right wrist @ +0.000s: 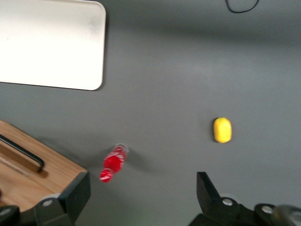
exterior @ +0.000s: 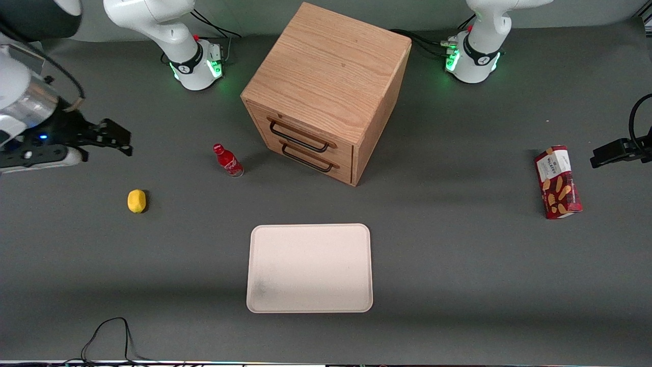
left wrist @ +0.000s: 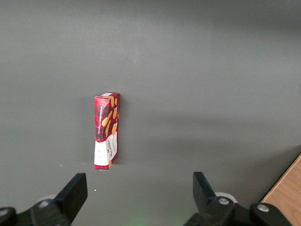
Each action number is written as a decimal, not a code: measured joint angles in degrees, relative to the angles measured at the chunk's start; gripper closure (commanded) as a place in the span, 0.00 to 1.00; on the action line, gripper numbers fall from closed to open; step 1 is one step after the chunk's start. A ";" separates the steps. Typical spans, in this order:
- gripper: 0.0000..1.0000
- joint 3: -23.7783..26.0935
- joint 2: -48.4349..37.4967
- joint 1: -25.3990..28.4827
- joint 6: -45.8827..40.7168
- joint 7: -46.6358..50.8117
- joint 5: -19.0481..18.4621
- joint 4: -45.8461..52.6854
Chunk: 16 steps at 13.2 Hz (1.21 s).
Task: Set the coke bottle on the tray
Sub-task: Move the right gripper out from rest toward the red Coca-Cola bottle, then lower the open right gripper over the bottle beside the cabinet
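Observation:
The coke bottle, small and red with a red cap, stands upright on the grey table in front of the wooden drawer cabinet. It also shows in the right wrist view. The cream-pink tray lies flat and bare, nearer the front camera than the cabinet; its corner shows in the right wrist view. My right gripper hangs open and empty above the table at the working arm's end, well apart from the bottle. In the wrist view its fingers stand wide apart.
A yellow lemon lies on the table near the gripper, also seen in the right wrist view. A red biscuit box stands toward the parked arm's end. A black cable loops at the table's front edge.

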 measured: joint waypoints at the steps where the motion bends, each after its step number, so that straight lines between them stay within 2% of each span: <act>1: 0.00 0.01 -0.01 2.05 0.47 2.56 0.00 -0.47; 7: 0.00 -0.02 -5.00 10.61 3.04 11.31 0.00 -8.17; 12: 0.00 -0.04 -14.26 13.75 6.82 12.09 -0.04 -20.41; 16: 0.00 -0.04 -18.12 13.93 7.63 12.07 -1.36 -25.14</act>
